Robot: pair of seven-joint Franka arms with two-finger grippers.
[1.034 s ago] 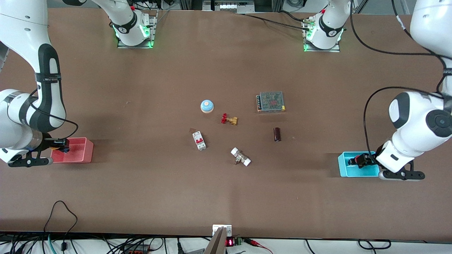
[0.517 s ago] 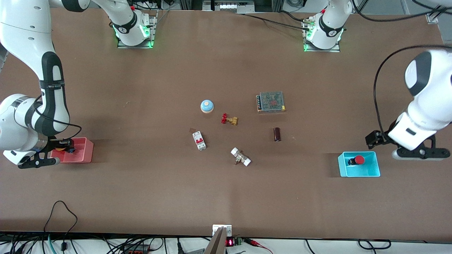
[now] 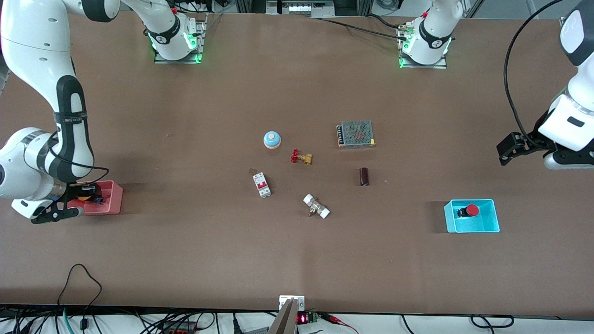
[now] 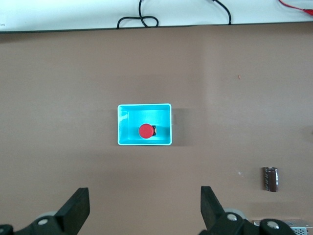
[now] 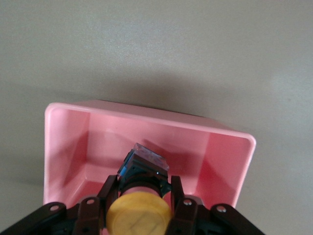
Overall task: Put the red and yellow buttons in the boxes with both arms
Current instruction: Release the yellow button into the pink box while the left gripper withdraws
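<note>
The red button lies in the cyan box near the left arm's end of the table; the left wrist view shows the red button in that cyan box too. My left gripper is open and empty, raised over bare table beside the cyan box; its fingers stand wide apart. My right gripper is shut on the yellow button inside the pink box. In the right wrist view the fingers clamp the black body of the yellow button over the pink box.
In the middle of the table lie a light-blue domed disc, a brass valve with a red handwheel, a white circuit breaker, a white-ended fitting, a dark cylinder and a metal mesh power supply.
My left gripper let go of the red button in the cyan box, then rose and drew away from it. My right gripper came down to the pink box with the yellow button.
</note>
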